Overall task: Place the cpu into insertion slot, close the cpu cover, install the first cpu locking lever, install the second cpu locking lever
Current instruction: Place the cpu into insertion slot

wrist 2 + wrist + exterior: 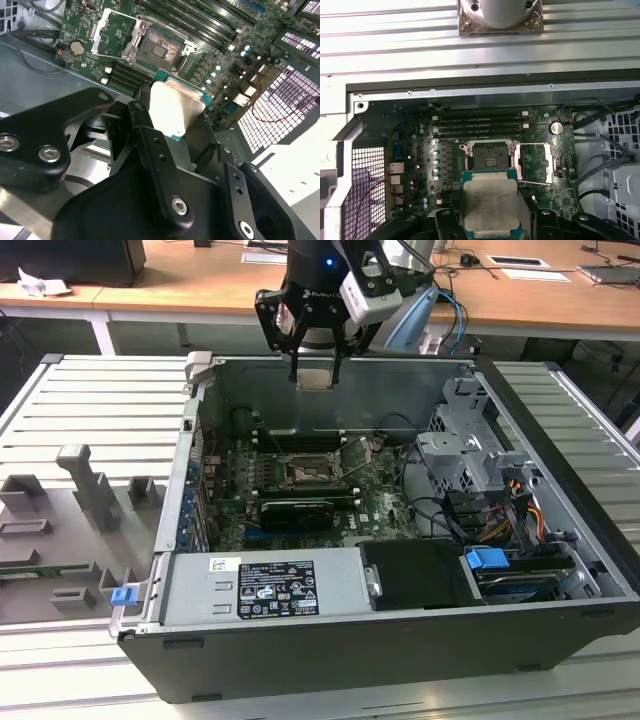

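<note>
the cpu (315, 377) is being gripped by its edges in the gripper (316, 381), whose fingers are being kept closed onto it with just the chip's width between them. in the exterior view it is being held high over the far wall of the open computer case (300, 665). in that view the whole case is being shown lying on a ribbed metal table (80, 410), with a white label (270, 587) on the power supply whose print cannot be made out. in both wrist views the green board is being seen from closer. the insertion slot (490, 159) is lying bare, a dark square with a gold-toned patch of contacts at its centre. the cpu cover (549, 162) is being shown swung open just beside it, a thin silver frame with a cut-out middle. long black memory slots (480, 125) and a round coin cell (556, 127) are being shown near the slot. the cpu is being shown as a flat square with a pale, matte silver-grey face on a green-edged base, well apart from the slot.
</note>
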`<state>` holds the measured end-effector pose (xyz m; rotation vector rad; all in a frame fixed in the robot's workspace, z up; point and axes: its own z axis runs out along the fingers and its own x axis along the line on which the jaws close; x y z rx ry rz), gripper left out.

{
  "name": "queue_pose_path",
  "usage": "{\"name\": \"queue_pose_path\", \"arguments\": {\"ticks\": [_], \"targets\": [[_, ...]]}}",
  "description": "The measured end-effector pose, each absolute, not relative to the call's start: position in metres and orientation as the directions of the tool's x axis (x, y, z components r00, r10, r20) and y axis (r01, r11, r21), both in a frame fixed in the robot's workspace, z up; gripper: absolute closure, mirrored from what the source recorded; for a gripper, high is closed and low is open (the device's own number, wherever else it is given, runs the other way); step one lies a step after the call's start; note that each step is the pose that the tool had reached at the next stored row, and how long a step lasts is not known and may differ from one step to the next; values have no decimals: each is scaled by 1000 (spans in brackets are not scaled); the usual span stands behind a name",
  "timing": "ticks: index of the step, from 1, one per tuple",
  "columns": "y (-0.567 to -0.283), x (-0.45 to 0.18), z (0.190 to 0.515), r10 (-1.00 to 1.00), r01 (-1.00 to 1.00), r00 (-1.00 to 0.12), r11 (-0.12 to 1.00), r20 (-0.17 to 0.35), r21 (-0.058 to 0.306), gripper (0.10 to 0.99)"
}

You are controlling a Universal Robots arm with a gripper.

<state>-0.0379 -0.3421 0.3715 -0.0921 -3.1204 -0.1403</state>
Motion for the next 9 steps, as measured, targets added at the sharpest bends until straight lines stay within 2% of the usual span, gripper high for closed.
{"name": "queue_pose_path", "arguments": {"ticks": [9], "targets": [[-342, -38, 371, 120, 122, -993, 989, 19, 87, 557]]}}
